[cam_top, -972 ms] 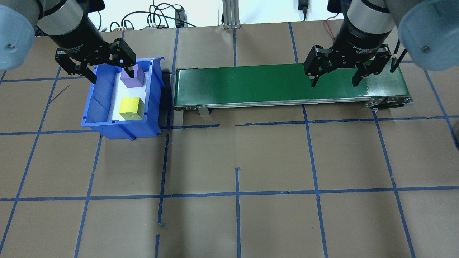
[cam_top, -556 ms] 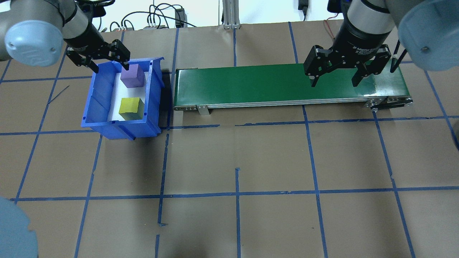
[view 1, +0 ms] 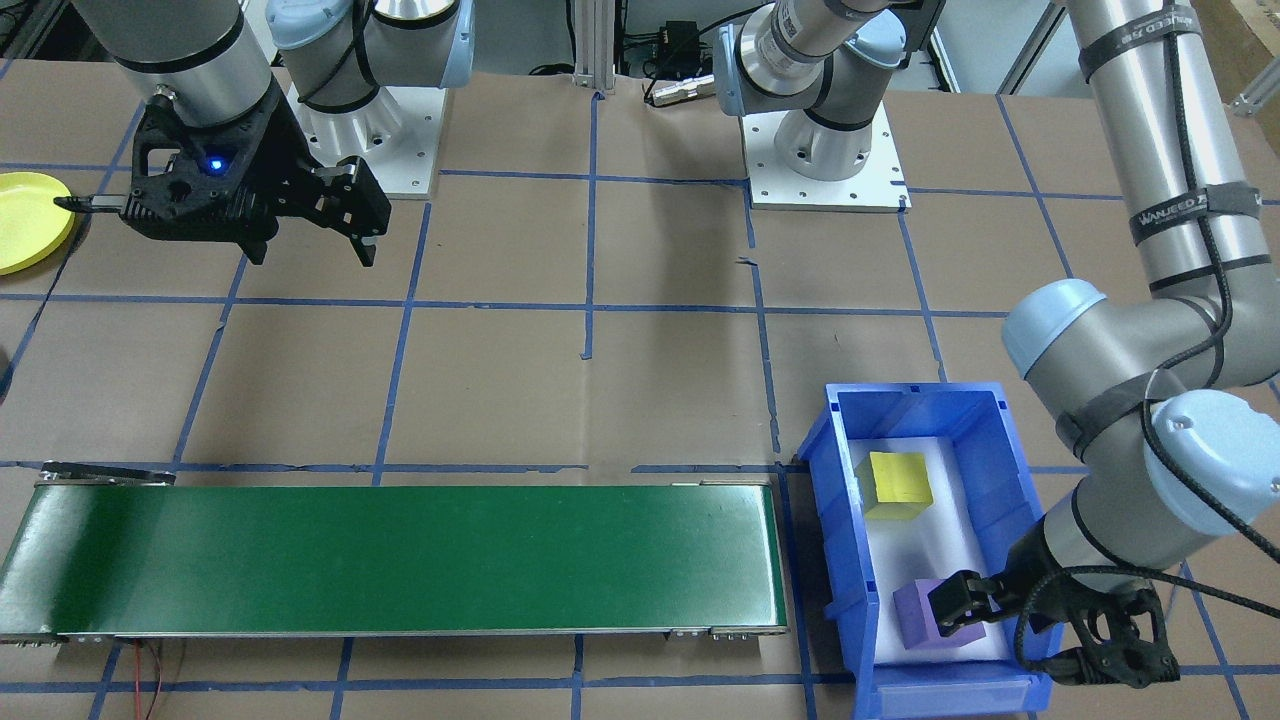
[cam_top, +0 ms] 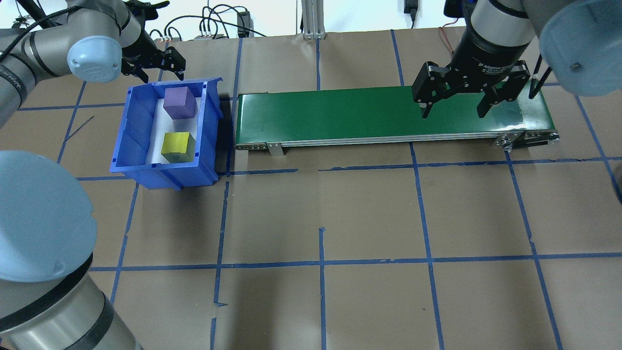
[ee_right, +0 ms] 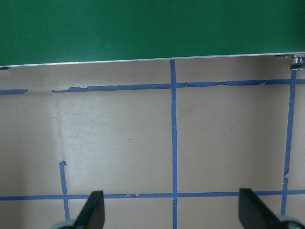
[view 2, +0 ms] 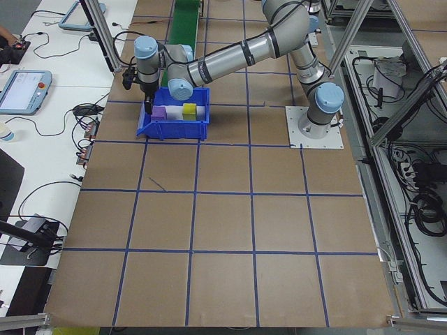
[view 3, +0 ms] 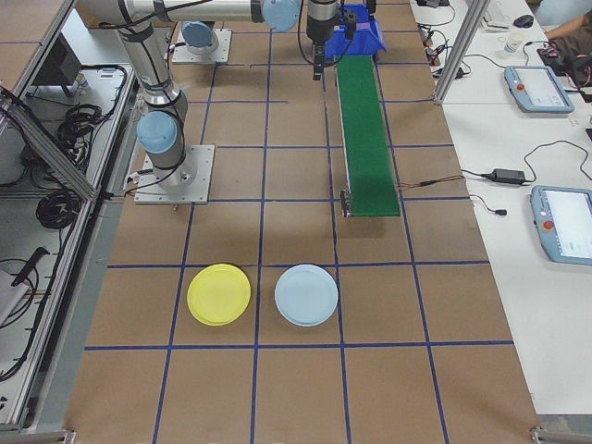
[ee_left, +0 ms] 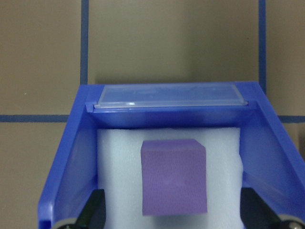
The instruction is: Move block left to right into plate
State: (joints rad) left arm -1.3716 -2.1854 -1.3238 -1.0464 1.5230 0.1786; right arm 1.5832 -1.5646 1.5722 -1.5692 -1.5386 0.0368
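Risks first: left pincer has fingers spread wide, still above the purple block w/o touching it. Block sits at the far end of the blue bin, near the end wall, so the finger on that side could clip the bin rim or shove the bin on the way down. Block is foam on a white foam pad; an off-centre squeeze could tilt it or let it slip. A yellow block is also in the bin, lower centre of it in overhead view, apart from the purple one, so low risk of bumping it.

Target plate, yellow, lies on the tabletop lower left in the right-side view, just beside a pale blue plate; wrong-plate drop possible later.

Pose: left arm reaches over the bin from upper left of overhead view, wrist pointing down, fingertips still above rim level by my guess. Right pincer hangs spread apart, holding nothing, over the bare tabletop beside the green conveyor, wrist cam looking down at the tabletop.
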